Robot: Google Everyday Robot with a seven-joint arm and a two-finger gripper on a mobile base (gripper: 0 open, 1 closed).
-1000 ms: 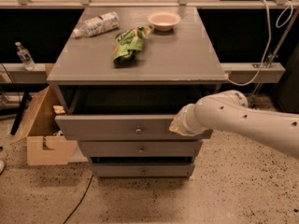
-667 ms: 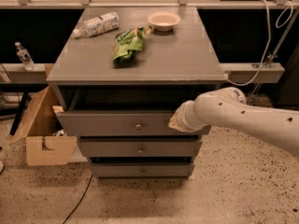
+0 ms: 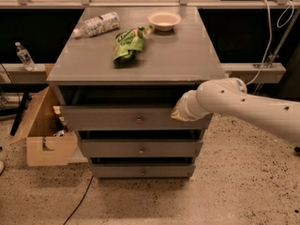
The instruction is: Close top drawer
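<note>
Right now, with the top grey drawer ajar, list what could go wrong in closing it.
1. The gripper sits at the right end of the wide grey wooden top drawer, far from its small round metal knob; an off-centre push may skew and jam it.
2. It is near the front's upper edge and might slip into the dark opening.
3. A hard shove might roll the clear plastic bottle lying on the cabinet top.

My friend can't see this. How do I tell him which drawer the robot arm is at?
Find the grey cabinet with a bowl and green bag on top. Of its three drawers, the top drawer sits right under the tabletop. Unlike the two lower drawers, it has the gripper at its front's right end.
</note>
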